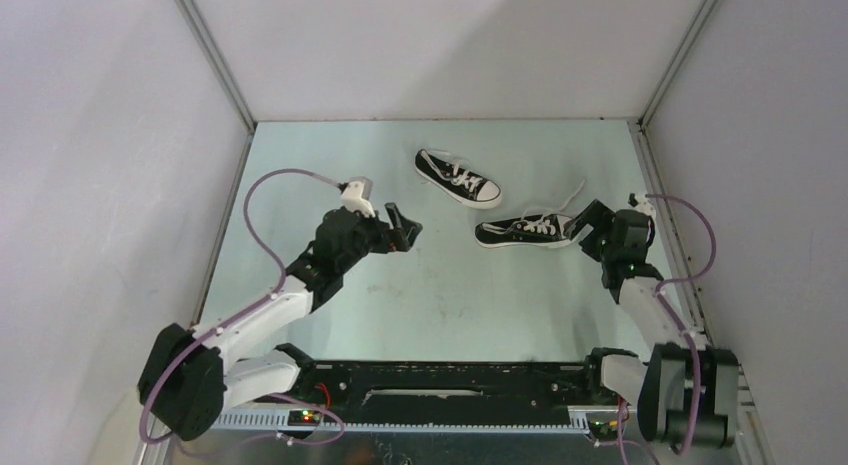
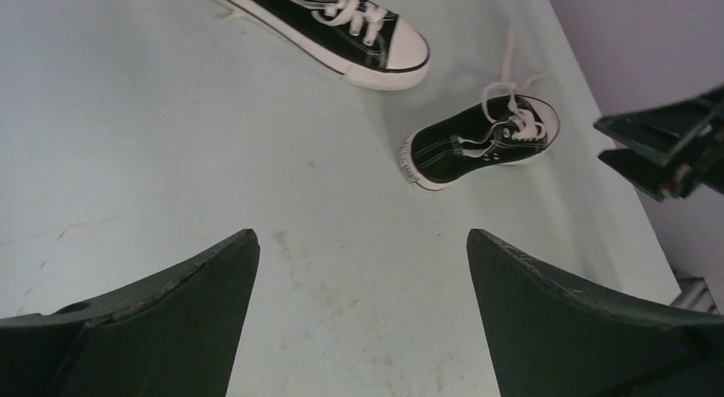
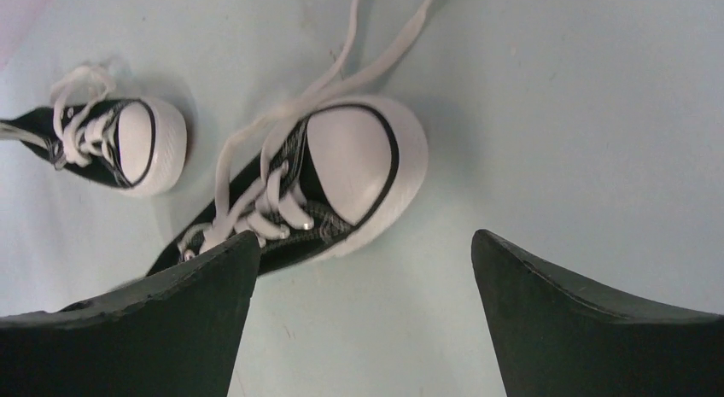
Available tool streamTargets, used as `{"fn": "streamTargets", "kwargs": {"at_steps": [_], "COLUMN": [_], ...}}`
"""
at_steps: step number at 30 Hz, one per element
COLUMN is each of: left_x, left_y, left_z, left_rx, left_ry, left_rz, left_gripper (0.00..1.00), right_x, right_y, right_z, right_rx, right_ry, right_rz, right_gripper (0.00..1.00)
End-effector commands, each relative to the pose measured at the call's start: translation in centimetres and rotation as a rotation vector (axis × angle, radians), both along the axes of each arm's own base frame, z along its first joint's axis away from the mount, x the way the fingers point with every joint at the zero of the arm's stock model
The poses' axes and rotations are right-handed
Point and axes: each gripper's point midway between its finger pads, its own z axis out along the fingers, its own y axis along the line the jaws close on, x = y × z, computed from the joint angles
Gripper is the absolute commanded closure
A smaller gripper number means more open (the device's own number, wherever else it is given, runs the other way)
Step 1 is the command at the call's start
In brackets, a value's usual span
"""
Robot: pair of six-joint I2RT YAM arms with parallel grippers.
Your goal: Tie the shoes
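Two small black sneakers with white laces, soles and toe caps lie on the pale green table. The far shoe (image 1: 458, 177) lies at an angle at the back centre, also in the left wrist view (image 2: 341, 30). The near shoe (image 1: 525, 230) points its toe right; its loose laces (image 1: 572, 197) trail toward the back right. My right gripper (image 1: 585, 223) is open and empty, just off that shoe's toe cap (image 3: 350, 166), with the laces (image 3: 376, 64) spread beyond. My left gripper (image 1: 405, 225) is open and empty, left of both shoes, over bare table (image 2: 363, 243).
Grey walls close in the table on the left, back and right, with metal posts (image 1: 215, 60) at the back corners. A black rail (image 1: 450, 385) runs along the near edge between the arm bases. The right gripper shows in the left wrist view (image 2: 666, 149).
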Motion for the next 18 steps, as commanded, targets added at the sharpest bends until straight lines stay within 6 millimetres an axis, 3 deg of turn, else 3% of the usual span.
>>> {"fn": "streamTargets", "kwargs": {"at_steps": [1, 5, 7, 8, 9, 12, 14, 18], "left_x": [0.5, 1.0, 1.0, 0.9, 1.0, 1.0, 1.0, 0.6], "left_y": [-2.6, -3.4, -3.5, -3.3, -3.2, -2.7, -2.8, -3.2], "left_z": [0.6, -0.4, -0.9, -1.4, -1.3, -1.4, -0.9, 0.0], "left_rx": [0.008, 0.035, 0.051, 0.063, 0.072, 0.083, 0.071, 0.04], "left_ry": [0.014, 0.01, -0.008, -0.007, -0.032, -0.051, -0.072, -0.12], "left_rz": [-0.081, -0.119, -0.132, -0.134, -0.139, -0.119, -0.126, -0.151], "left_gripper": [0.01, 0.02, 0.02, 0.02, 0.02, 0.02, 0.02, 0.02], "right_x": [3.9, 6.3, 7.5, 8.3, 8.6, 10.1, 10.6, 10.2], "right_y": [-0.6, -1.4, -1.4, -1.3, -1.2, -0.8, -0.5, 2.0], "right_z": [3.0, 1.8, -0.3, 0.1, -1.2, -1.8, -2.5, -4.0], "right_rx": [0.056, 0.078, 0.109, 0.123, 0.139, 0.166, 0.175, 0.24], "right_ry": [-0.058, 0.007, 0.07, 0.061, 0.1, 0.111, 0.124, 0.192], "right_rz": [0.028, 0.028, 0.042, 0.062, 0.067, 0.094, 0.109, 0.195], "right_gripper": [0.04, 0.06, 0.11, 0.13, 0.16, 0.18, 0.2, 0.36]}}
